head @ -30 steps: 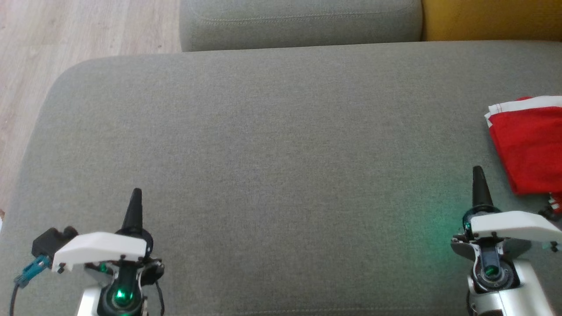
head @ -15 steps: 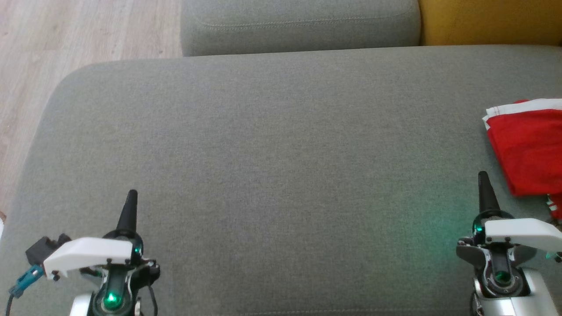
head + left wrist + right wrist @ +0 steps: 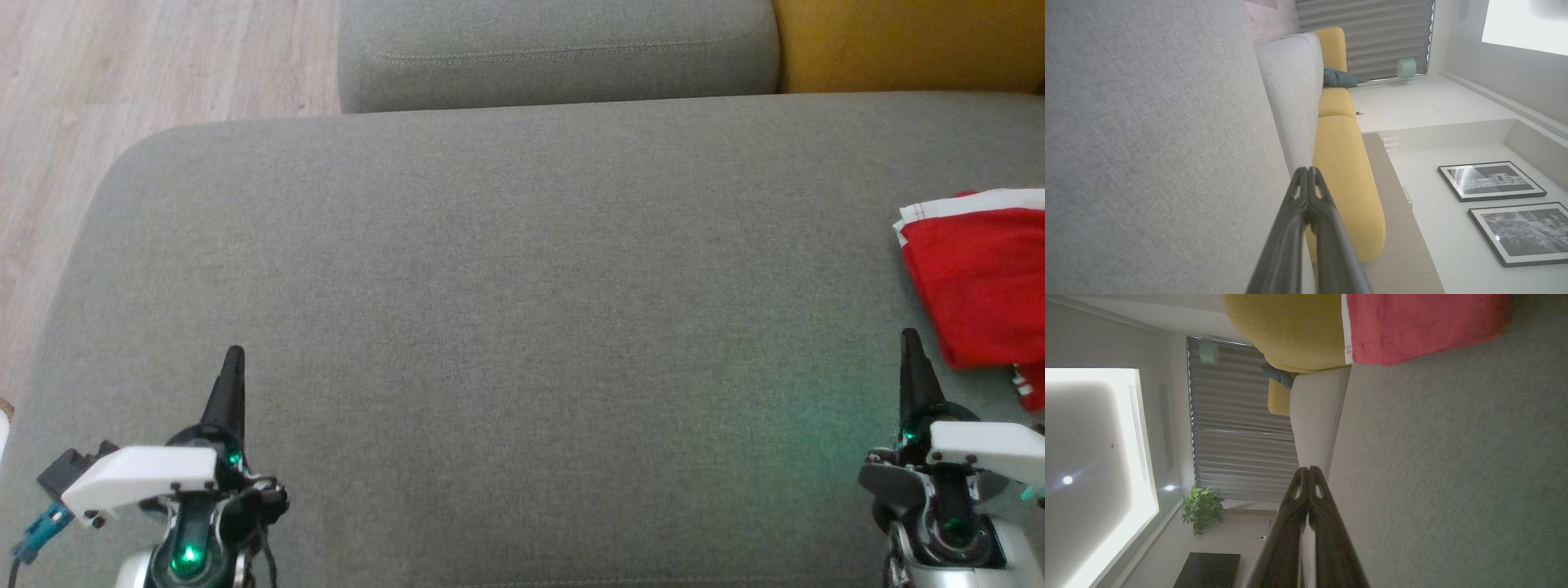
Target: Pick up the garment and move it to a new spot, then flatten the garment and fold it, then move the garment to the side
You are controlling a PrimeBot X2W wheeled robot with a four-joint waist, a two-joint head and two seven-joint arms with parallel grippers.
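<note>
We start from the grey seat cushion (image 3: 522, 327), the largest thing here and our one landmark: there is one of it, broad and mostly bare. Beyond the seat cushion's far edge stands one grey back cushion (image 3: 555, 49), and beyond its far right corner one yellow cushion (image 3: 906, 41); off its left side runs the pale wood floor (image 3: 122, 65). We count one red garment (image 3: 980, 278). It lies on the seat cushion at its right edge, flat and compact with a white band along its far side, and part of it is cut off by the frame. Then come two pincers. The left pincer (image 3: 234, 353) hangs over the seat cushion's near left corner, fingers pressed tight together and holding nothing. The right pincer (image 3: 909, 335) hangs over the seat cushion's near right part, just beside the garment's near corner but apart from it, likewise closed to a point and empty; both wrist views show the finger pairs meeting at their tips. We judge that the garment looks folded and set aside, so the last step seems done or nearly so, though we cannot see its whole outline. If any move remains, it calls for the right pincer to spread its fingers, swing toward the seat cushion's right edge and take the cloth by its near edge.
</note>
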